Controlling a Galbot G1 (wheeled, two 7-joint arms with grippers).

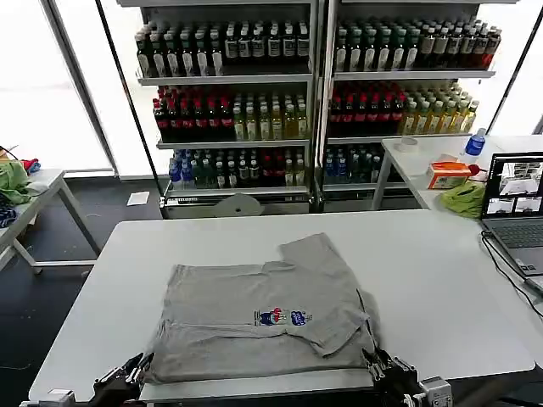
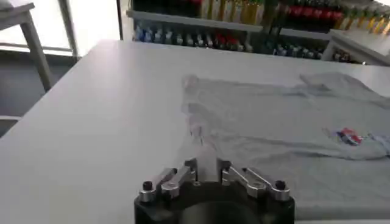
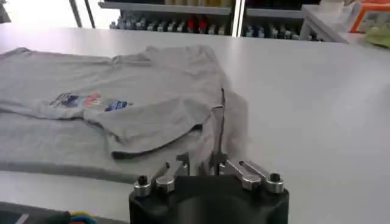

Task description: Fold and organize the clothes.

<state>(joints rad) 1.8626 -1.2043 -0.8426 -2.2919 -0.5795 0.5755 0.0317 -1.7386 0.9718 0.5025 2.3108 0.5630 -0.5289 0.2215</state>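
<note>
**Both grippers open at the near hem, fold half made**

Left gripper [image 1: 127, 376] sat at the near left corner of the grey shirt [image 1: 254, 314], and in its own wrist view its fingers [image 2: 191, 165] were wide apart with the hem bunched up between them, so I read it as not yet clamped on the cloth. Right gripper [image 1: 383, 370] was at the near right corner of the same shirt, its fingers [image 3: 183, 163] likewise open around a raised ridge of fabric. The fingertips were low in both wrist pictures, so I hedge slightly: open rather than gripping is my best reading.

The shirt lay on the white table [image 1: 424, 280], toward its near edge, chest print [image 1: 282, 318] up, with the right sleeve already turned in across the body and the far sleeve sticking out beyond the collar side.

I judged the step in hand to be the lengthwise fold: both near corners still to be gripped, then lifted and carried away from me over the print. That move would call for both arms rising together and travelling evenly, or the hem would skew.

From the head view I got the whole outline and the laptop [image 1: 516, 212] to the shirt's right; the wrist views gave me the open fingers and the folded sleeve's loose edge.
</note>
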